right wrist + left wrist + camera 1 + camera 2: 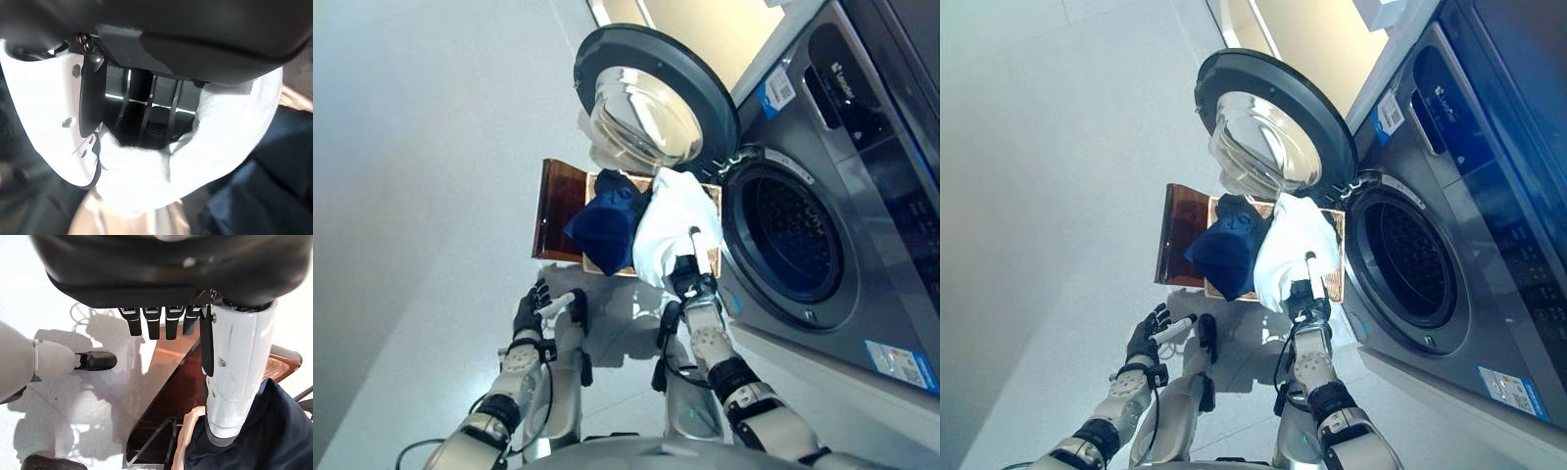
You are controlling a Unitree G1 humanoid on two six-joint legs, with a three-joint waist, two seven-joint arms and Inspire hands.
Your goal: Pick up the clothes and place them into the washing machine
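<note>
My right hand [690,274] is shut on a white cloth [671,220], which it holds up just left of the washing machine's round drum opening [788,240]. In the right wrist view the fingers [146,105] curl into the white cloth [220,147]. A dark blue garment [607,225] lies bunched in the brown basket [558,206] beside the white cloth. My left hand [530,311] hangs open and holds nothing, low and in front of the basket's left side. Its straight fingers [154,320] show above the basket [181,382] and the blue garment [274,431].
The grey washing machine [862,196] fills the right side. Its round door [651,98] stands swung open above and behind the basket. Pale floor [431,196] stretches to the left.
</note>
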